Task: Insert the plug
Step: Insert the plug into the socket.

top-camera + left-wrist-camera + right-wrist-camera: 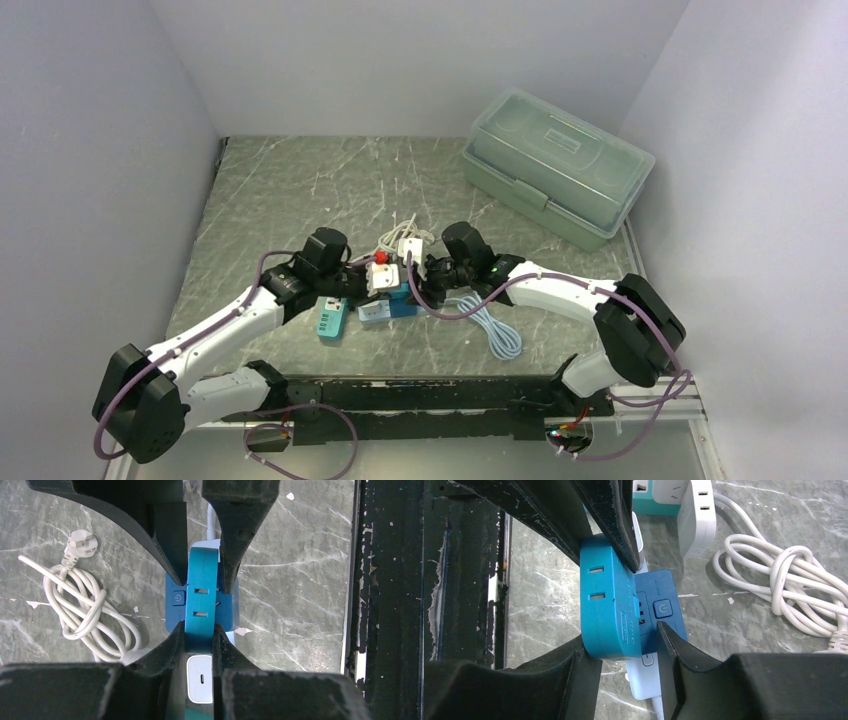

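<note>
The plug is a teal block with two slots. It stands against the face of a darker blue socket block with a power button. My left gripper is shut on the teal plug, one finger on each side. My right gripper is open and straddles plug and socket. Its left finger touches the plug's lower corner; a gap shows before its right finger. In the top view the plug is partly hidden between the two grippers. The prongs do not show.
A pale power strip lies under the blue socket. A second teal strip lies to the left. A white cable coil lies behind and another coil in front. Green toolbox at back right; black rail in front.
</note>
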You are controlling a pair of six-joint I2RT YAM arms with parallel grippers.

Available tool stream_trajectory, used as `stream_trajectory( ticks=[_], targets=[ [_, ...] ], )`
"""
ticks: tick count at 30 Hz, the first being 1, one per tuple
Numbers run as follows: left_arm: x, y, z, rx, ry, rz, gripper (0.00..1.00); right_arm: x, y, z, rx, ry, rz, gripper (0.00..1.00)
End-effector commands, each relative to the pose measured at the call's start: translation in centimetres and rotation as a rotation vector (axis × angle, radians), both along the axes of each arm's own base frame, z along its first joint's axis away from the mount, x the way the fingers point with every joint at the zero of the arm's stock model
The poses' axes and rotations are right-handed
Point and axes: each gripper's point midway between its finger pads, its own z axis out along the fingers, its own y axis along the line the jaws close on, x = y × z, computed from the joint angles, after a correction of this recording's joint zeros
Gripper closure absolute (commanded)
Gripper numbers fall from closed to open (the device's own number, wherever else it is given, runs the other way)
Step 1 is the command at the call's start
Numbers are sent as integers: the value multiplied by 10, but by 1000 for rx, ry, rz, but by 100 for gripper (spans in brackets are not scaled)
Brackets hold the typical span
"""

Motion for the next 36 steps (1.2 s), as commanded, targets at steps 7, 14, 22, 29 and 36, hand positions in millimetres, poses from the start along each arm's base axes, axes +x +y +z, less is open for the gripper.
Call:
stream_trajectory(
  ticks=[7,14,22,29,36],
  targets=[
    [16,-13,34,-71,-71,23,97,20,8,50,79,-181,-33,50],
    [17,-14,41,-86,-83,30,100,10,10,65,164,-168,-30,52],
    [13,-17,45,-94,-91,9,95,6,21,54,153,-115,27,58],
    [12,-17,40,-84,-97,23,58,9,26,39,108,-100,63,98],
    [13,9,29,-12,-111,137,0,7,21,35,90,-111,71,100]
  ],
)
